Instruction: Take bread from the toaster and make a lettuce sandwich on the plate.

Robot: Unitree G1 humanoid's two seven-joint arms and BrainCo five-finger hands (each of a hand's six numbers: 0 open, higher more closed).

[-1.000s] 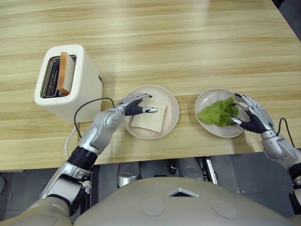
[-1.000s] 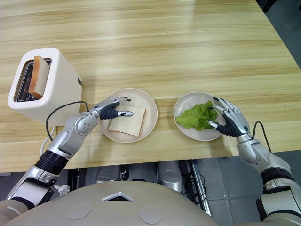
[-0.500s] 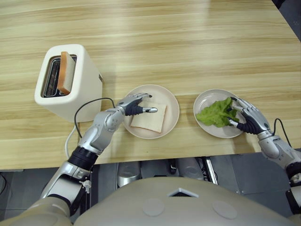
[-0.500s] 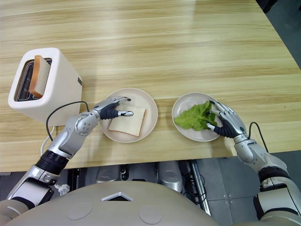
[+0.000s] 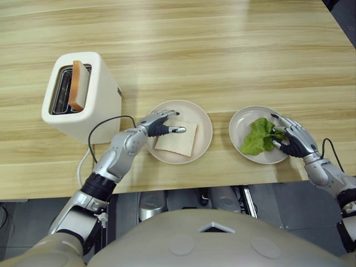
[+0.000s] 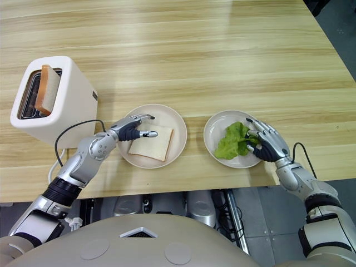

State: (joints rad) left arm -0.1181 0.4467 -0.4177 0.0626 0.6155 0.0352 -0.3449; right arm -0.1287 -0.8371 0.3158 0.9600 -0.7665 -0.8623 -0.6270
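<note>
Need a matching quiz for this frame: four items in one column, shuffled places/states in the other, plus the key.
Items
1. brown-edged slice
2. white slice
3. lettuce
4. left hand

Places/states
a. gripped by the right hand, on the right plate
b. upright in the toaster slot
c. empty, over the left side of the left plate
d. lying flat on the left plate

Pairs: 1-b, 2-d, 3-a, 4-c

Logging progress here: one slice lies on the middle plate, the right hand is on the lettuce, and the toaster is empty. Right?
Not quite. The toaster is not empty: a second slice stands in its slot, as the left eye view shows. The rest holds: one slice lies on the middle plate and the right hand is on the lettuce.
</note>
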